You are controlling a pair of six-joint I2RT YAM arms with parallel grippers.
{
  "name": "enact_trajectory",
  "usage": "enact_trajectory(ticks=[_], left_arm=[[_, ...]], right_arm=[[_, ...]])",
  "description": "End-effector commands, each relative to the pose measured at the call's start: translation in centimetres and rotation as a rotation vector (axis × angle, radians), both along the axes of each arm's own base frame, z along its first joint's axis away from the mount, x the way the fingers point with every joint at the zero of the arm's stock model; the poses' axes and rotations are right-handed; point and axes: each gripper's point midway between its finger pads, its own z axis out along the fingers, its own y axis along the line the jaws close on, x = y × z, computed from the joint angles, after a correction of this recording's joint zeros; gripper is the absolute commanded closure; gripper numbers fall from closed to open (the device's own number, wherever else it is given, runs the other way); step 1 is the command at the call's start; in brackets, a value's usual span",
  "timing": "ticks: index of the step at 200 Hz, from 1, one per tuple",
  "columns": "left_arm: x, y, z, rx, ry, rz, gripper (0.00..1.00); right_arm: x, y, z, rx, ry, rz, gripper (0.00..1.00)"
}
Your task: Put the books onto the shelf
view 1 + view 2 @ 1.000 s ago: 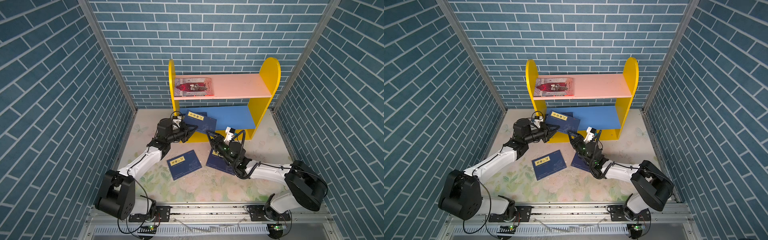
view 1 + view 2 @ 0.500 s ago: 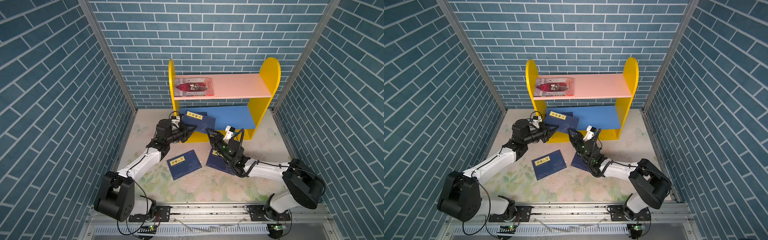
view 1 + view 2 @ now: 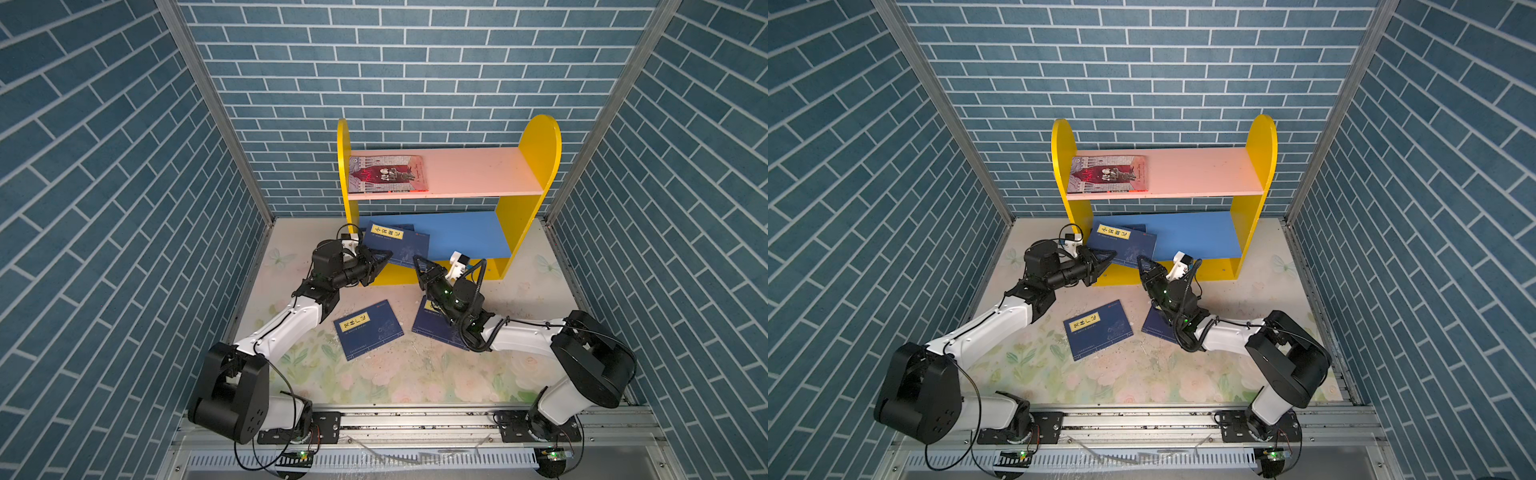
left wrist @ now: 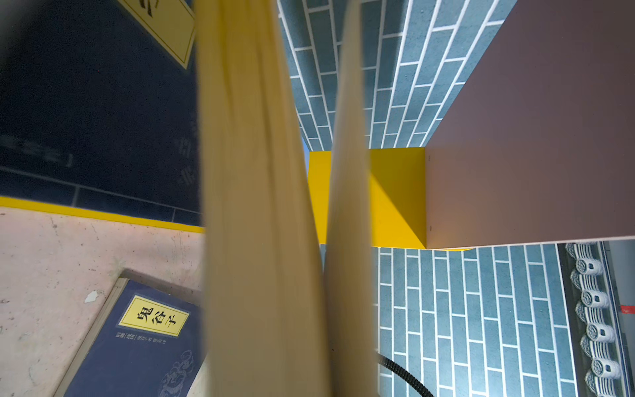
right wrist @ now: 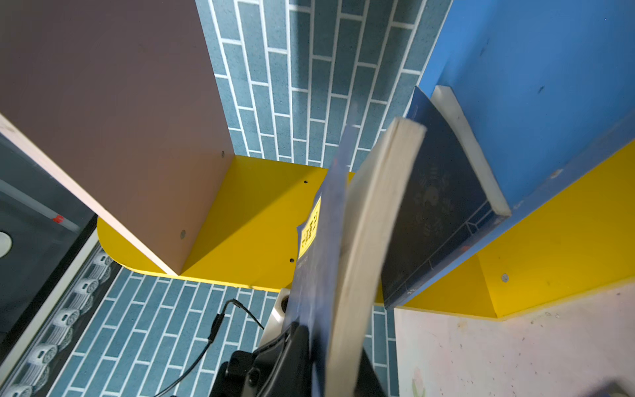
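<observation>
**Top views.** The shelf [image 3: 536, 166] [image 3: 1260, 166] stands at the far middle of the mat [image 3: 415, 374]. A grey-red book [image 3: 388, 174] [image 3: 1106, 174] lies flat at the left end of the pink board [image 3: 478, 174]. At the left end of the blue board [image 3: 469, 237] the top book [image 3: 399, 247] [image 3: 1125, 247] lies askew on a lower book [image 3: 409, 227], with its near edge out past the board's front. The left gripper [image 3: 382, 264] [image 3: 1104, 259] is clamped on the top book's near left corner. The right gripper [image 3: 419, 264] [image 3: 1144, 264] has its tips close together at the near right corner; whether they pinch it cannot be told. Two more navy books lie flat on the mat. The middle book [image 3: 368, 330] [image 3: 1098, 330] is clear of both arms, and the right book [image 3: 430, 328] [image 3: 1156, 326] is partly under the right arm.

**Left wrist view.** The top book [image 4: 257, 206] fills the middle as a fanned block of pages, with its navy cover beside them. The gripper itself is out of sight. Beyond is the pink board's underside [image 4: 532, 137].

**Right wrist view.** The top book [image 5: 378, 223] tilts up off the lower book [image 5: 439, 213], which lies flat on the blue board [image 5: 549, 86] with its near end over the edge. The top book's cover stands away from its pages. The fingers are hidden.
</observation>
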Motion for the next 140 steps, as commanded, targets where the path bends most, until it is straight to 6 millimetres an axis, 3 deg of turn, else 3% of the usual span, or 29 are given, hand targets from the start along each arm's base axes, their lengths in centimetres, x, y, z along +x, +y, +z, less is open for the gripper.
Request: enact_trajectory(ticks=[1, 25, 47, 75, 106, 140], left_arm=[[-1.1, -0.4, 0.9, -0.002, -0.049, -0.036, 1.00], [-1.3, -0.3, 0.4, 0.013, -0.038, -0.038, 0.90], [-1.4, -0.2, 0.4, 0.016, -0.040, -0.037, 0.60], [-2.3, 0.3, -0.2, 0.070, -0.002, -0.052, 0.40], [-4.5, 2.1, -3.0, 0.227, 0.115, -0.072, 0.36], [-6.6, 3.4, -3.3, 0.308, 0.139, -0.125, 0.36]], right_arm=[[0.8, 0.0, 1.9, 0.067, -0.041, -0.017, 0.88], [0.9, 0.0, 1.7, 0.067, -0.042, -0.014, 0.94], [1.0, -0.4, 1.6, 0.069, -0.041, -0.023, 0.96], [1.5, -0.9, 2.0, 0.068, -0.051, -0.025, 0.98], [2.1, -1.8, 1.6, 0.018, -0.042, -0.027, 0.98], [2.8, -2.3, 1.1, -0.077, -0.022, 0.006, 0.99]])
